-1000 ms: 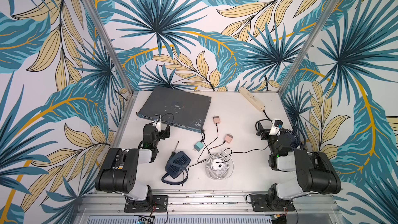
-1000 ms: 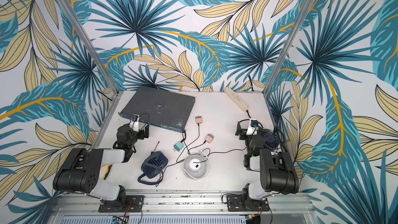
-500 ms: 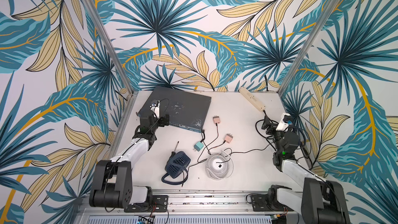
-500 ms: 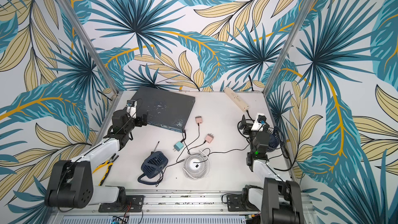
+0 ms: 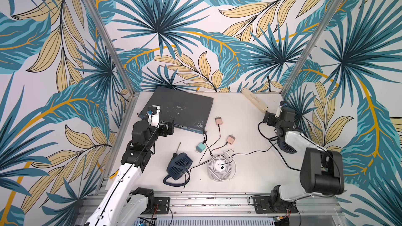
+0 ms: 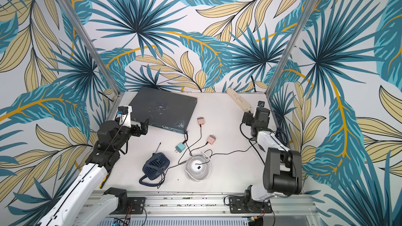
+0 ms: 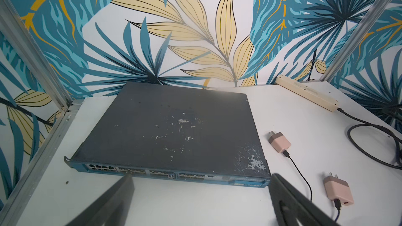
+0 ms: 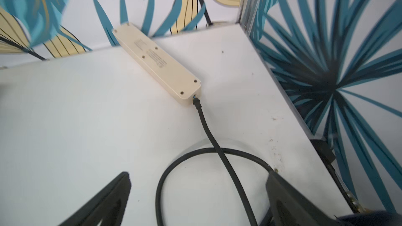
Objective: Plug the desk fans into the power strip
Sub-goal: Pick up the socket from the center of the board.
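Both arms have reached forward; right gripper point(image 8: 196, 176) gapes empty near the long cream-beige power strip point(image 8: 156, 61), left gripper point(image 7: 201, 177) likewise, farther off.

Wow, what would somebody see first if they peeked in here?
The jungle-leaf walls all around jump out first. On the white table, a big dark grey box fills the far left corner, with a cream power strip lying plain side up at the far right. Near the front sit a round white fan and a navy fan, side by side.

Both end effectors point(image 7: 201, 177) point(image 8: 197, 175), jaws wide apart
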Robot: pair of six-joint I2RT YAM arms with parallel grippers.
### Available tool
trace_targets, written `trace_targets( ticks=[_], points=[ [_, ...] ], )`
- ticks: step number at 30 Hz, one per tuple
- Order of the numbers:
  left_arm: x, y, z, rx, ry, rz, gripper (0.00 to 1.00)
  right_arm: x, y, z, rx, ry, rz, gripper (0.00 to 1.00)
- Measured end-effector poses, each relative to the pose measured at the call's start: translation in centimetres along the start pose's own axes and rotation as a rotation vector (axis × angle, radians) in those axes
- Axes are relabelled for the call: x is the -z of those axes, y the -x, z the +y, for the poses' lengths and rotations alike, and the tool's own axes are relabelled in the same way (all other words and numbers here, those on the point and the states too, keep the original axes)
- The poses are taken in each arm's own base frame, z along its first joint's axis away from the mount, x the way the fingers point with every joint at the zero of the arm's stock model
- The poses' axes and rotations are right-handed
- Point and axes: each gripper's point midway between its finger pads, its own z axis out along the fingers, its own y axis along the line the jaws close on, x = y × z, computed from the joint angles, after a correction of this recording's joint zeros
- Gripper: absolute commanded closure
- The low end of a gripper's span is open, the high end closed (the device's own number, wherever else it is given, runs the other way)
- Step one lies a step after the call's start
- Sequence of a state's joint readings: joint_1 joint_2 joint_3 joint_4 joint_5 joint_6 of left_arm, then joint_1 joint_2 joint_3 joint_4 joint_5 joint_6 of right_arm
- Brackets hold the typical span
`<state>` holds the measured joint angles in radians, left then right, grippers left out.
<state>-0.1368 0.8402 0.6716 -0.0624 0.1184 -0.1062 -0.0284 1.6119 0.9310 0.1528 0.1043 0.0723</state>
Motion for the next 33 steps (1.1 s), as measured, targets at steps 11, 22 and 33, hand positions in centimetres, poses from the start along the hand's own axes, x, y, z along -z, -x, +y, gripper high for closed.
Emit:
trace_targets(
  ticks=[11, 22, 33],
  points=[
    [0.8, -4.8, -0.2, 0.043, -0.021, 0.129, 0.00, -13.8, -0.7, -1.0, 0.185, -0.038, 0.270, 0.00],
    [1.1, -4.7, -0.7, 0.063, -0.043, 0.127, 0.00, -18.6, 1.2, 2.6, 0.369, 0.215, 0.313, 0.01],
    [1.3, -4.5, -1.8, 0.121, -0.101, 0.143, 0.00, -17.4, -0.1, 5.4, 0.384, 0.435, 0.356, 0.51]
  ],
)
